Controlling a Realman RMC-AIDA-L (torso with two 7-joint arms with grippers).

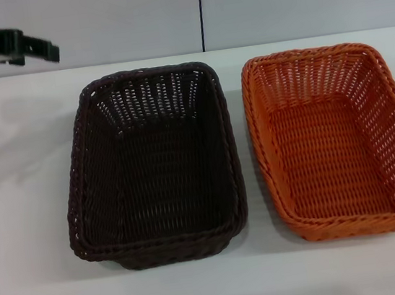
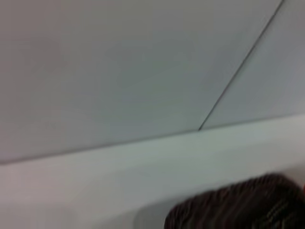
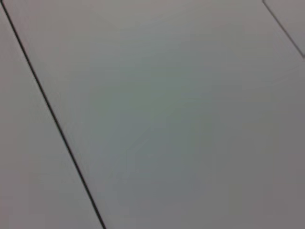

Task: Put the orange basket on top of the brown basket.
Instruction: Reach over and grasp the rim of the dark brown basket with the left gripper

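Orange basket [image 1: 338, 140] sat just right of the brown basket [image 1: 154, 165]; left gripper [image 1: 43, 50] hung far-left, well apart, grip state unclear.

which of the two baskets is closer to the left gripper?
The brown basket. It sits on the robot's left side of the table, nearer the left gripper raised at far left; the orange basket lies beyond it, to the right.

Brown basket [image 1: 152, 164]: left, upright on white table [image 1: 24, 214].
Orange basket [image 1: 338, 136]: just beside it (not touching).
Left gripper [image 1: 43, 50]: raised, far-left.
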